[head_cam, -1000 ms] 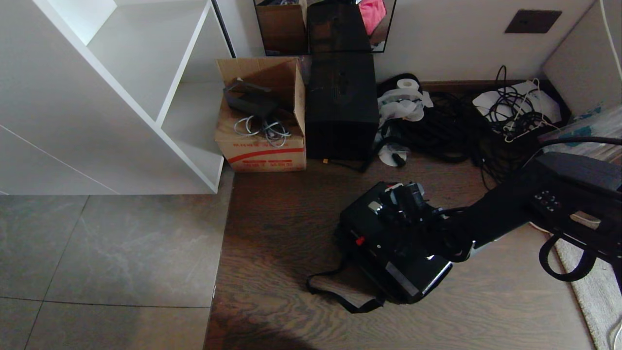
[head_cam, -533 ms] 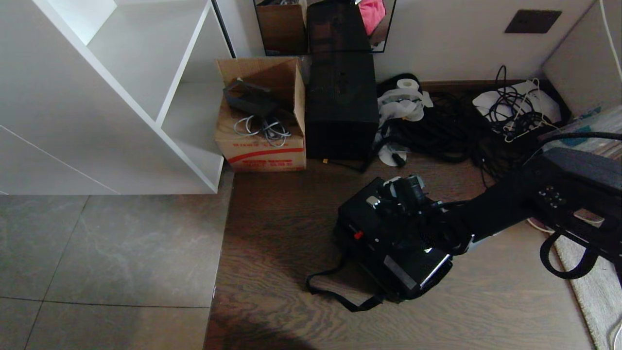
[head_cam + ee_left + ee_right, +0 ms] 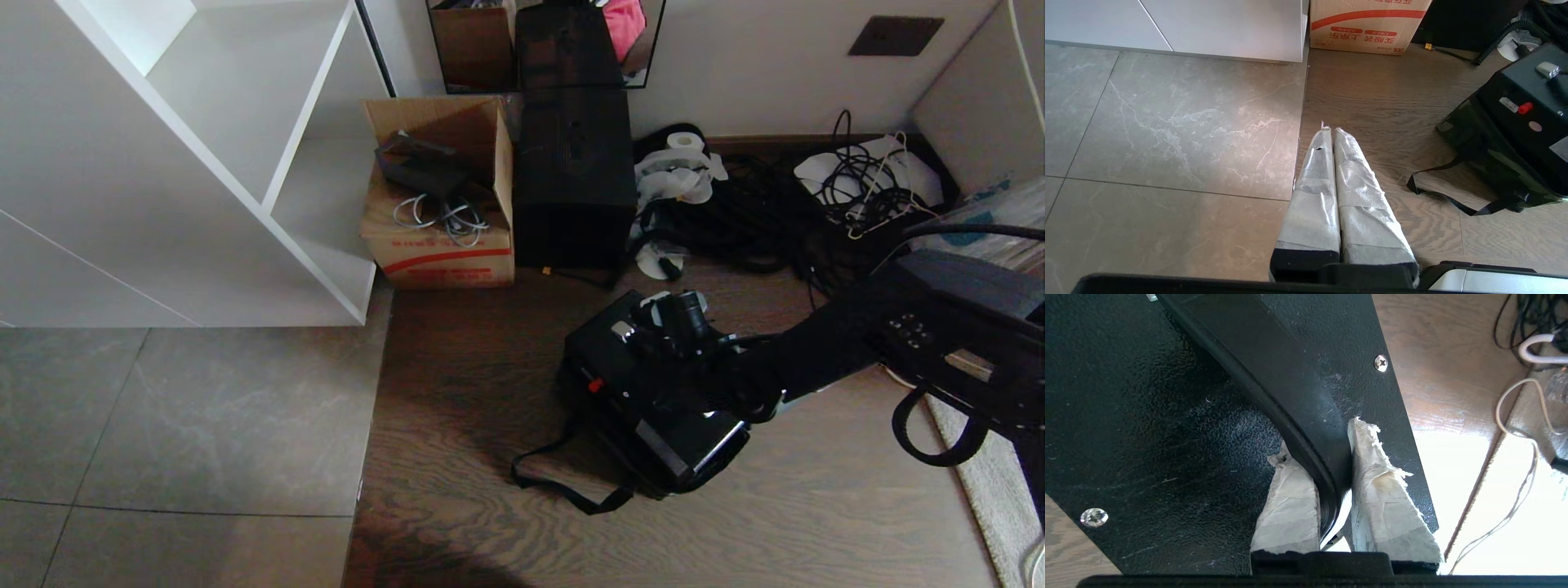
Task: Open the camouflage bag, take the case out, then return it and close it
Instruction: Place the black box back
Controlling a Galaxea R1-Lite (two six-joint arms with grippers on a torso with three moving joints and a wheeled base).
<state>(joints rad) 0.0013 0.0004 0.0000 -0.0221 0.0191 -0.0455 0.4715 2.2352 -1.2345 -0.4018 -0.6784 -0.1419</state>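
Gripping the case's handle (image 3: 1290, 396), the right gripper (image 3: 1331, 486) has its taped fingers pinched on the black strap, nearly closed. The case (image 3: 645, 384) sits centre-right of the head frame, tilted, partly in the camouflage bag (image 3: 1486, 163) on the wood floor. Left gripper (image 3: 1331, 134) is parked lower centre of its view, fingers together, holding nothing. Risk: the slick strap could slide through the pads, or the bag could drag along and its shoulder strap (image 3: 563, 482) snag.
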